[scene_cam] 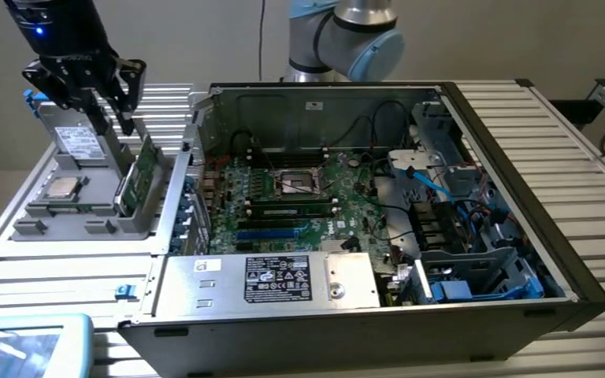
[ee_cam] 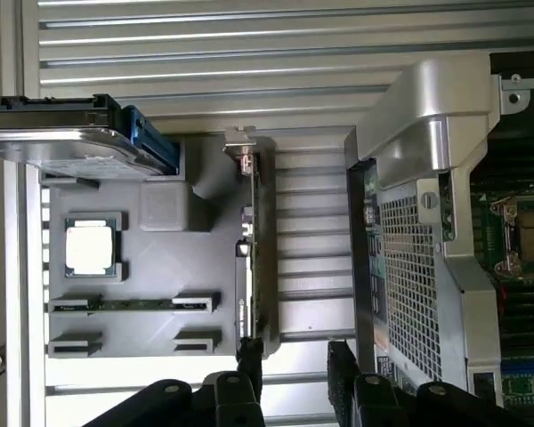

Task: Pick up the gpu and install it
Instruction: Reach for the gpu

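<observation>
The gpu (scene_cam: 142, 169) stands on edge in a grey holder tray (scene_cam: 72, 209) at the exterior view's left. It is a thin green card with a silver bracket. In the wrist view the gpu (ee_cam: 251, 231) appears edge-on along the side of the holder tray (ee_cam: 151, 267). My gripper (scene_cam: 116, 126) hangs just above the card, open, with nothing between its fingers. Its black fingers (ee_cam: 249, 360) show in the wrist view, one in line with the card's edge, and the gripper (ee_cam: 294, 365) is apart from the card. The open computer case (scene_cam: 313, 102) holds the large green motherboard (scene_cam: 281, 197).
The holder also carries a grey drive (scene_cam: 76, 142), a square processor chip (scene_cam: 63, 187) and a memory stick (ee_cam: 133, 304). A silver power supply (scene_cam: 281, 279) fills the case's front. Blue cables (scene_cam: 428, 177) and drive cages lie at its right. A pale blue object (scene_cam: 29, 346) sits at front left.
</observation>
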{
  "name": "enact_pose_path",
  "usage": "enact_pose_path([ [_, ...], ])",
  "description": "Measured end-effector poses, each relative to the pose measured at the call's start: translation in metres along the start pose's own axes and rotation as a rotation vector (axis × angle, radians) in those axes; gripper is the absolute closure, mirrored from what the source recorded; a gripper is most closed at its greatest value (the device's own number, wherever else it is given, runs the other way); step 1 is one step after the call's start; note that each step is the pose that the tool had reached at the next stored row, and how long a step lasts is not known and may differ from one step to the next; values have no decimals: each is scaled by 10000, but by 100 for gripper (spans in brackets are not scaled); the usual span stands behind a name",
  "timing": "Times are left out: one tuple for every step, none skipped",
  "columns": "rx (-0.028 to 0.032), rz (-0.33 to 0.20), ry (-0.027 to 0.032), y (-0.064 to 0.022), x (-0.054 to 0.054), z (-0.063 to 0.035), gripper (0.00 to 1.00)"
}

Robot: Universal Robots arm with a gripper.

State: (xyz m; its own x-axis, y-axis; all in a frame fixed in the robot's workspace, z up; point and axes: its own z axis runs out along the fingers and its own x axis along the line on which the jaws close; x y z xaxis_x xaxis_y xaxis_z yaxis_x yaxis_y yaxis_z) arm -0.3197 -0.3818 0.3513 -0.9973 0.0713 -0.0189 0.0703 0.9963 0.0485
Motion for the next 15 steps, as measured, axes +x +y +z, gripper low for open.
enact_pose_path([
  [0,-1,0,12,46,18,56],
  [-1,-2,-1,25,94,37,56],
  [-1,0,0,38,137,53,56],
  [0,0,1,52,185,71,56],
  [-1,-1,0,68,231,91,56],
  [-2,-2,-3,87,265,110,56],
  [0,-1,-1,113,285,128,56],
  [0,0,0,140,293,145,56],
  [0,0,0,166,298,165,56],
  [-1,-1,-1,186,302,185,56],
  [-2,-1,-3,190,305,198,56],
  [-1,-3,-1,190,306,200,56],
  [0,-10,0,190,308,200,56],
  [1,-19,2,190,308,200,56],
  [2,-19,2,190,309,200,56],
])
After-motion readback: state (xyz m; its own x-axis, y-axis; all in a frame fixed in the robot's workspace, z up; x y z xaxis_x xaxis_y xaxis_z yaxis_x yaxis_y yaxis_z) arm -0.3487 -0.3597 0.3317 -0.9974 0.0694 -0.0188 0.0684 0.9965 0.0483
